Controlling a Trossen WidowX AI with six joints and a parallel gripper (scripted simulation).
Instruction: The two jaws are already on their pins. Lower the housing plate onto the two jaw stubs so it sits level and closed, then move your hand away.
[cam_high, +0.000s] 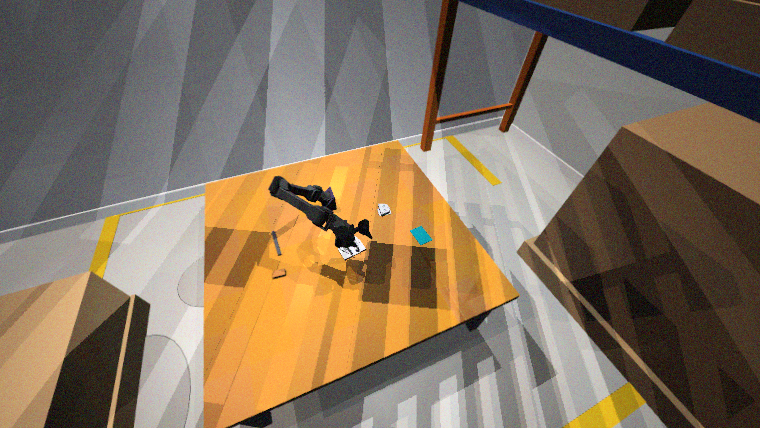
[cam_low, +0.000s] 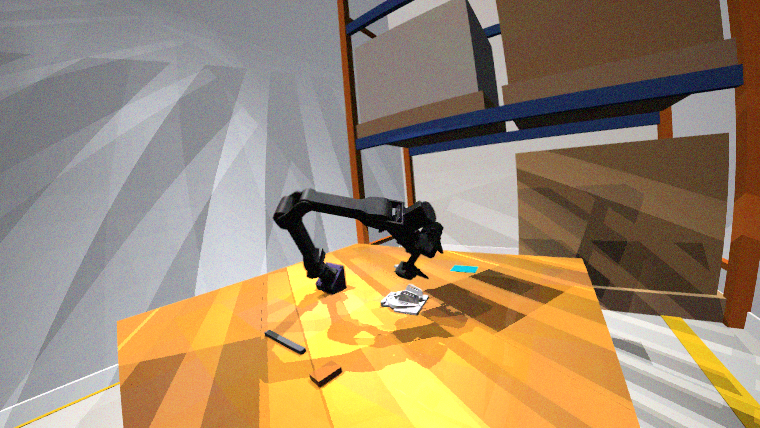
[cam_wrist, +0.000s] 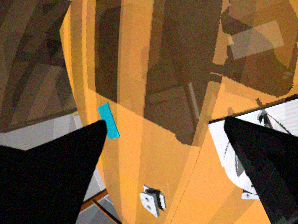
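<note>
Gripper open, nothing held. We take the small white piece, apart from the white base, as the housing plate: probably light, stiff, slippery; we'd pinch 2 opposite edges.

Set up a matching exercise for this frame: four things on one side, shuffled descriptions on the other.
1. gripper
2. cyan card
3. dark bar
4. brown block

A. long and thin, flat on the table
B. open, holding nothing
C. short and chunky
D. bright blue-green, flat

1-B, 2-D, 3-A, 4-C
</note>
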